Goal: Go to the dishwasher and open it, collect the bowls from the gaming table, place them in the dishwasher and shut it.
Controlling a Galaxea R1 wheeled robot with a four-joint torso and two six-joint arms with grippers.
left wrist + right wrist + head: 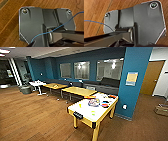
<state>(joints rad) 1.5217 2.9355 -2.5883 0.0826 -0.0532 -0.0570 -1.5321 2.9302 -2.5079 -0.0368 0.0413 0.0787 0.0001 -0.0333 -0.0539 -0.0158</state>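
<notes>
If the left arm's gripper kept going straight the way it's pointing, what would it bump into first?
Most likely the wooden floor: the left wrist camera looks down past the robot's dark plate onto floorboards. How far off is unclear.

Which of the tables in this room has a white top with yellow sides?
The nearest one, the gaming table; the two tables behind it have plain yellow tops.

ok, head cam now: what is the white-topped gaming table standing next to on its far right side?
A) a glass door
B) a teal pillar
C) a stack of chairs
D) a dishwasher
B: the gaming table with its white top and yellow legs stands right beside the teal pillar, with the wooden floor in front of it.
</notes>
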